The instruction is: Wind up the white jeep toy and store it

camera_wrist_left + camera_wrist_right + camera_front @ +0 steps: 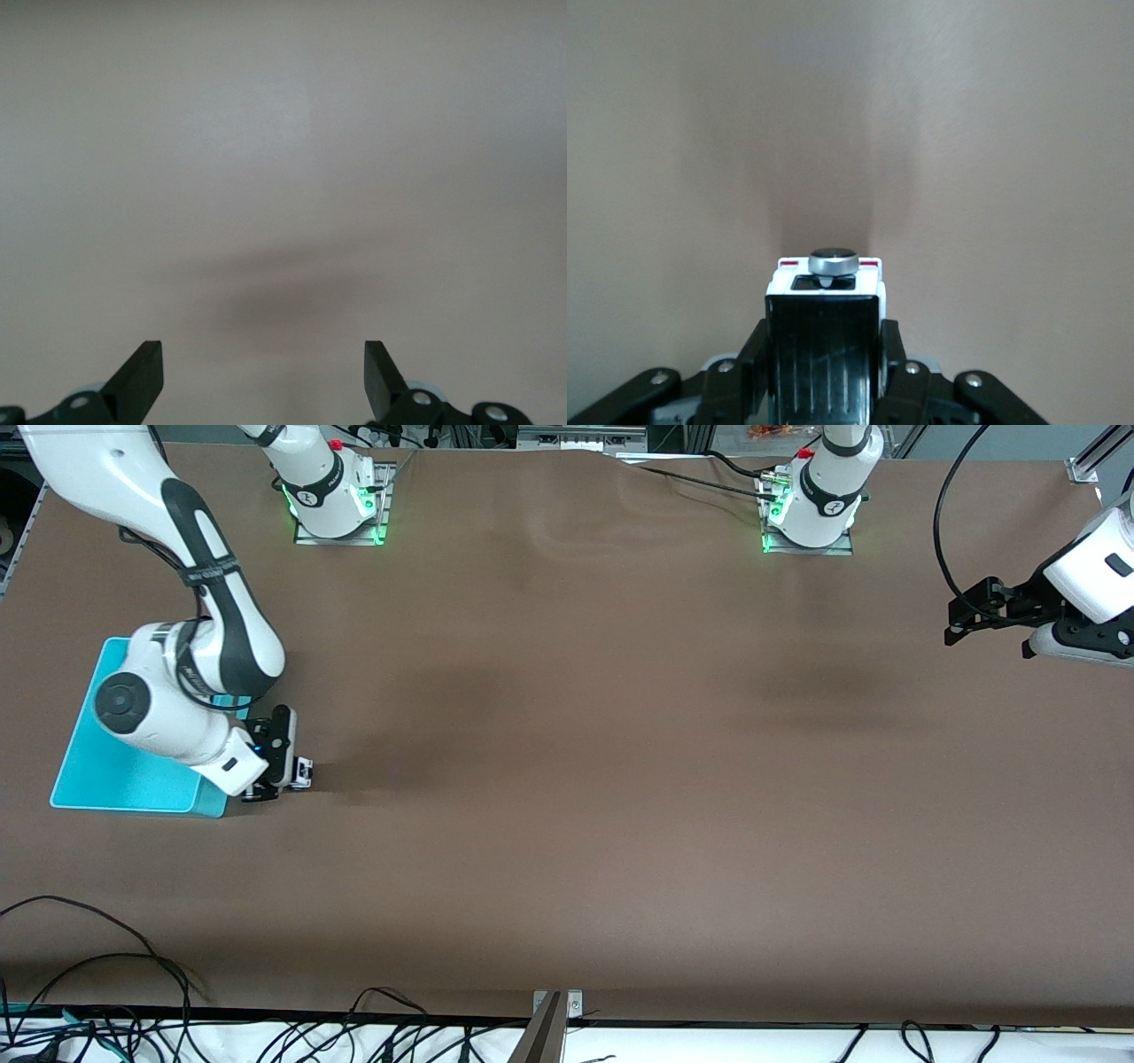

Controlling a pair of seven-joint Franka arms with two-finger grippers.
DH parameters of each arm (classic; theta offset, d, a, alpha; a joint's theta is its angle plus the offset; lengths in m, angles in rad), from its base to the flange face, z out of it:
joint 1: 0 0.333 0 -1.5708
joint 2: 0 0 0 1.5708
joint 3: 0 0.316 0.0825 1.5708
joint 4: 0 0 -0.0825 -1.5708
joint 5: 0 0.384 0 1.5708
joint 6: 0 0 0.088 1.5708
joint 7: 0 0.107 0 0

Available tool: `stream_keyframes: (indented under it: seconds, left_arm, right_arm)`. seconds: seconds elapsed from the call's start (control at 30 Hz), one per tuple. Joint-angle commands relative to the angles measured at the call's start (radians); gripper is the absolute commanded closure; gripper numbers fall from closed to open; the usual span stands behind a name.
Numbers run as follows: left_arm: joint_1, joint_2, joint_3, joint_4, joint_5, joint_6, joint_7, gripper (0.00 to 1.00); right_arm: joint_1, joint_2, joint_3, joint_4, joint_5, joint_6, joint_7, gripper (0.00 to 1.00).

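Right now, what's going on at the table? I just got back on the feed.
The right gripper is shut on the white jeep toy, lifted above the brown table just beside the turquoise bin, at the right arm's end. The jeep is not in the bin yet. The left gripper waits open and empty, up over the table's left-arm end.

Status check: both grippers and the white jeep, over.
Right gripper shut on small white jeep toy with black roof, lifted above the brown table beside the turquoise bin. Left gripper open, waiting. Nothing in the way.
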Motion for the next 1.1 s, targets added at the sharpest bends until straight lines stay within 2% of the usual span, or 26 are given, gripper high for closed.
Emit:
stream_keyframes:
  seconds: [0.0,0.33,0.57,0.83,1.07]
  left_arm:
    - [0.012,0.011,-0.010,0.027,-0.023,-0.020,-0.004,0.00]
    - [0.012,0.011,-0.013,0.065,-0.023,-0.019,-0.004,0.00]
    - [0.011,0.010,-0.014,0.070,-0.026,-0.020,-0.003,0.00]
    - [0.012,0.011,-0.016,0.068,-0.011,-0.020,0.003,0.00]
    - [0.011,0.013,-0.021,0.067,0.018,-0.022,-0.004,0.00]
  right_arm:
    - [-0.004,-0.032,-0.004,0.108,0.040,-0.150,0.001,0.87]
    - [-0.009,-0.126,-0.096,0.137,0.059,-0.284,-0.008,0.87]
    - [-0.009,-0.207,-0.171,0.061,0.059,-0.330,-0.014,0.87]
    - [-0.009,-0.314,-0.266,-0.146,0.059,-0.210,-0.141,0.87]
    - [-0.010,-0.305,-0.344,-0.241,0.060,-0.106,-0.256,0.87]
